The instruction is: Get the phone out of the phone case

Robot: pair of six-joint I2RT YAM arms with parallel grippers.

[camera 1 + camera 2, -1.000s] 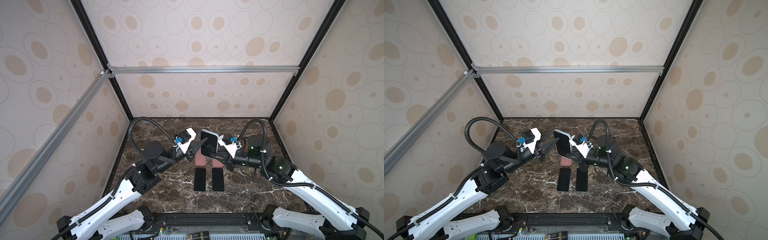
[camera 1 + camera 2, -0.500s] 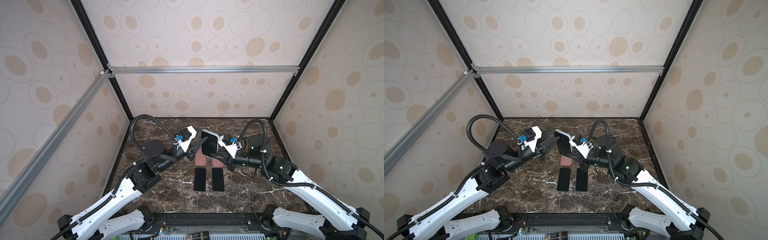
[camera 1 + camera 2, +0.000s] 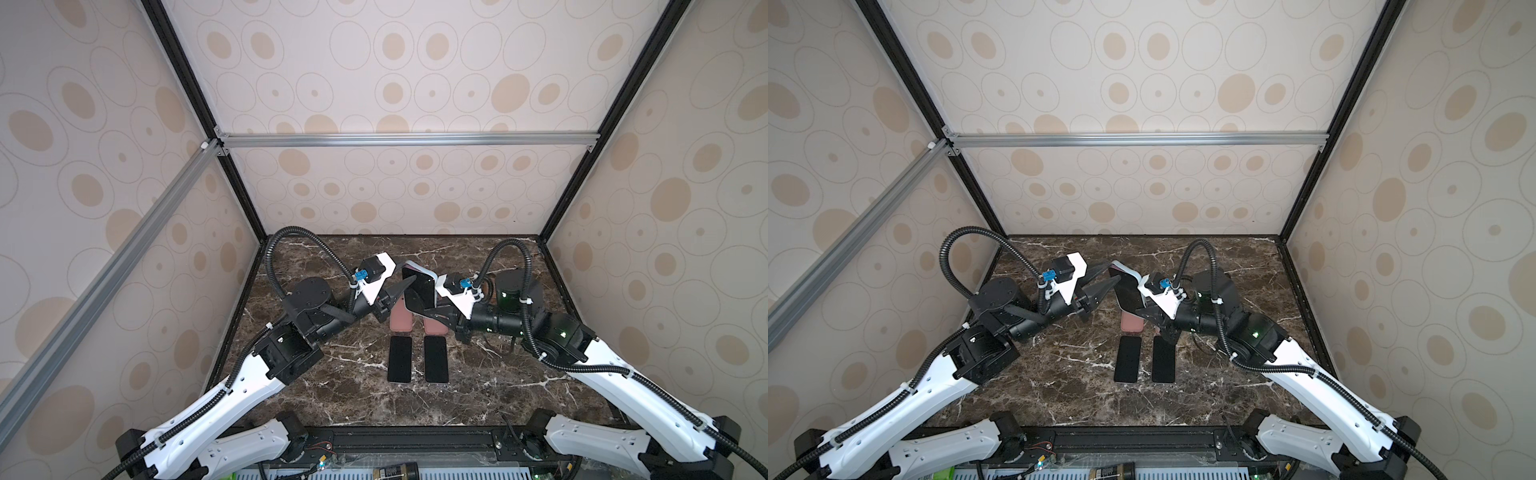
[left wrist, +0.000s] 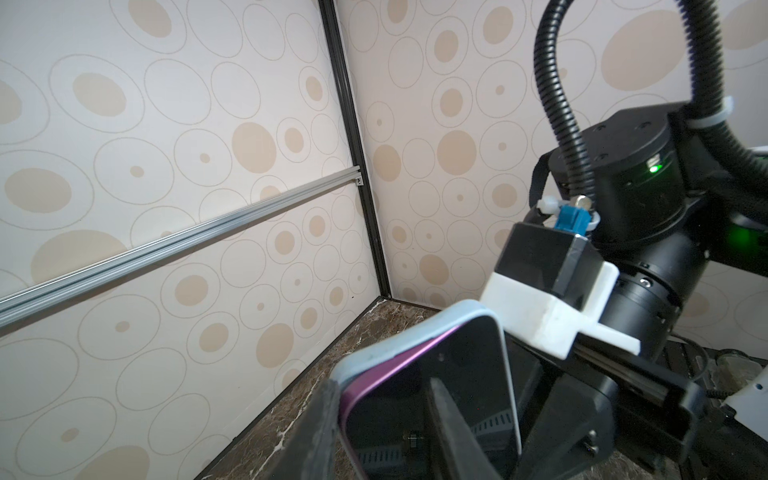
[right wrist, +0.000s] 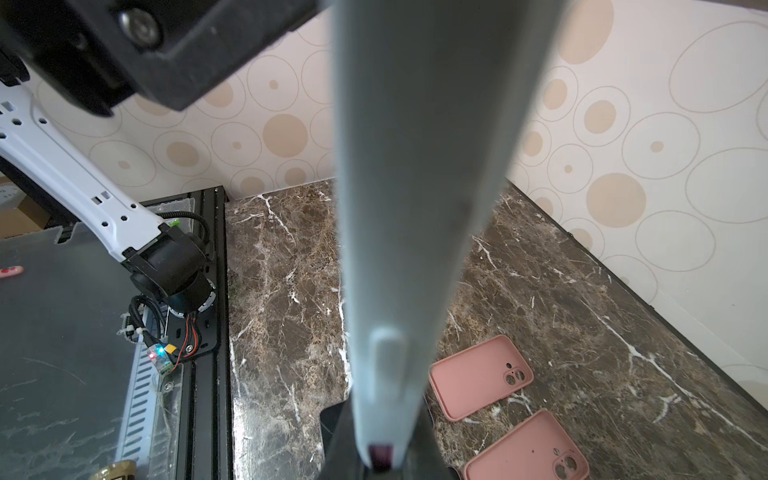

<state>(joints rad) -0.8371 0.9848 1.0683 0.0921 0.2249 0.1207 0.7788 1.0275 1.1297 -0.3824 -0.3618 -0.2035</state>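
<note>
1. Left gripper (image 3: 1113,272) is inching closer, fingers straddling the top corner of the phone case (image 4: 395,345); pinching or not, I cannot tell.
2. Right gripper (image 3: 428,313) is clamping the cased phone (image 3: 419,293) by its bottom, upright above the table (image 3: 332,374).

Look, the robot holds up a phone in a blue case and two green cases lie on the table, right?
No: the two empty cases on the table are pink, not green, as the right wrist view shows. The blue case is held up.
</note>
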